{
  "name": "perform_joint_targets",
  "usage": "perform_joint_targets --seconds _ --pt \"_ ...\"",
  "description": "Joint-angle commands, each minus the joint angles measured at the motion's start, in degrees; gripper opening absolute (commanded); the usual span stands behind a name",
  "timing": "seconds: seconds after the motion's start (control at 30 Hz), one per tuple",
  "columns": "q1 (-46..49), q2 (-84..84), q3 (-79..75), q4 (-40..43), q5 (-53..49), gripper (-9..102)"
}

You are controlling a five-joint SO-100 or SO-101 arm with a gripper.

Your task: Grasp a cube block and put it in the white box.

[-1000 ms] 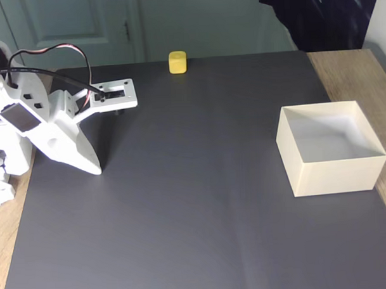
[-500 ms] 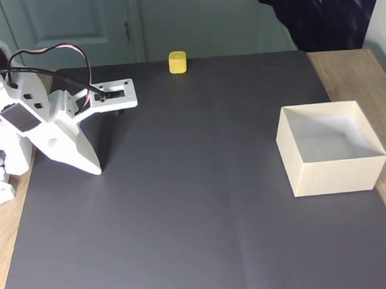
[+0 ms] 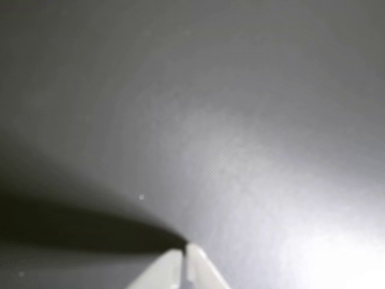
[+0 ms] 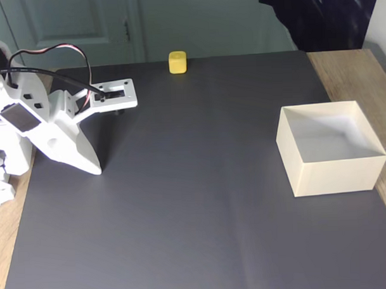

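The yellow cube block (image 4: 177, 62) sits at the far edge of the dark mat, near the middle, in the fixed view. The white box (image 4: 337, 175) stands open-topped at the mat's right side, its pale interior bare. My gripper (image 4: 93, 167) is at the left, folded down with its tips touching the mat, far from both cube and box. In the wrist view the gripper (image 3: 184, 251) enters from the bottom edge with its two white fingers pressed together, nothing between them, over bare mat.
The dark grey mat (image 4: 195, 201) covers most of the wooden table (image 4: 349, 69). The arm's white base and black cables (image 4: 50, 60) occupy the left edge. A door and dark fabric lie behind the table.
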State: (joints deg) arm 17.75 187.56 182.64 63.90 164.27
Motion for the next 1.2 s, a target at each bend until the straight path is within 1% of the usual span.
perform_joint_targets --seconds 0.0,0.23,0.37,0.47,0.63,0.77,0.83,1.03,1.17 --pt "-0.35 0.44 -0.18 0.09 0.09 1" --pt "-0.35 0.44 -0.18 0.09 0.09 1" --pt "-2.02 0.44 -0.18 0.35 0.44 0" --pt "-1.23 0.44 -0.18 0.53 1.58 0" --pt "-2.99 0.44 -0.18 0.53 1.93 0" --pt "-3.43 0.44 -0.18 0.26 5.71 0" --pt "-4.83 0.44 -0.18 -1.85 6.68 0" --pt "-10.28 0.35 -0.62 -11.69 5.89 0" --pt "-13.18 -8.70 -6.42 -15.12 4.83 0"
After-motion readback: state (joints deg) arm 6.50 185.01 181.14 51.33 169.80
